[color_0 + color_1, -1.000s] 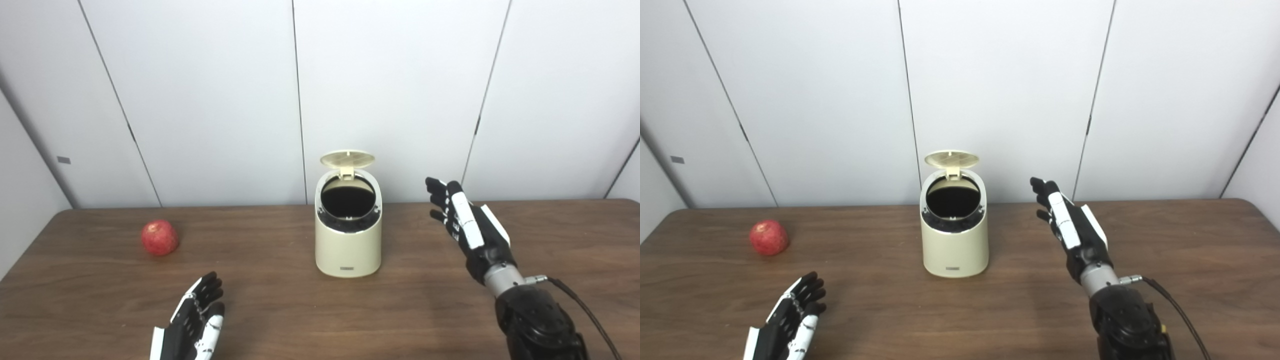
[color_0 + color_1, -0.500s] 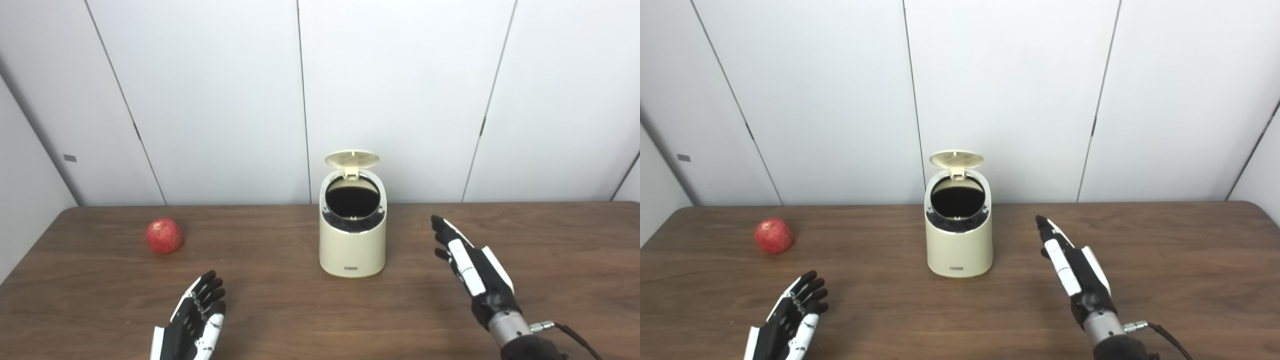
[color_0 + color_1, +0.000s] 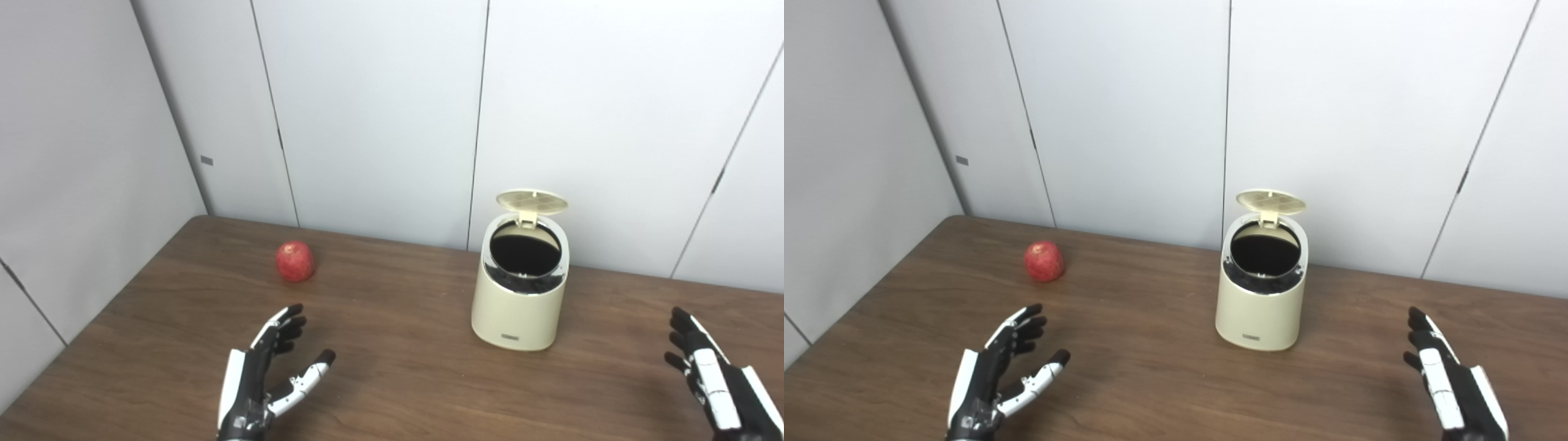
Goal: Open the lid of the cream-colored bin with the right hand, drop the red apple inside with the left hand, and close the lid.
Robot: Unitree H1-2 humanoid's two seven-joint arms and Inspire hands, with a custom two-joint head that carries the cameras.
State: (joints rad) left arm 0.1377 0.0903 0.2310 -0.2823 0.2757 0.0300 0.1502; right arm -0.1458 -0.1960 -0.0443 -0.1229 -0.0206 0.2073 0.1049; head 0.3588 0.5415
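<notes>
The cream-colored bin [image 3: 519,306] stands on the brown table with its round lid [image 3: 531,201] flipped up at the back, so the dark inside shows. The red apple [image 3: 294,261] lies on the table to the bin's far left, near the wall. My left hand [image 3: 263,380] is open and empty, thumb spread, low over the table in front of the apple and well short of it. My right hand [image 3: 713,380] is open and empty at the lower right, away from the bin. The bin [image 3: 1260,303] and the apple [image 3: 1044,261] also show in the right eye view.
The brown wooden table [image 3: 392,380] runs up to white wall panels at the back and the left. Its left edge slants down at the lower left.
The camera has turned left, so the whole scene has shifted right. My right hand has dropped from beside the bin and drawn back toward me. My left hand has spread its thumb.
</notes>
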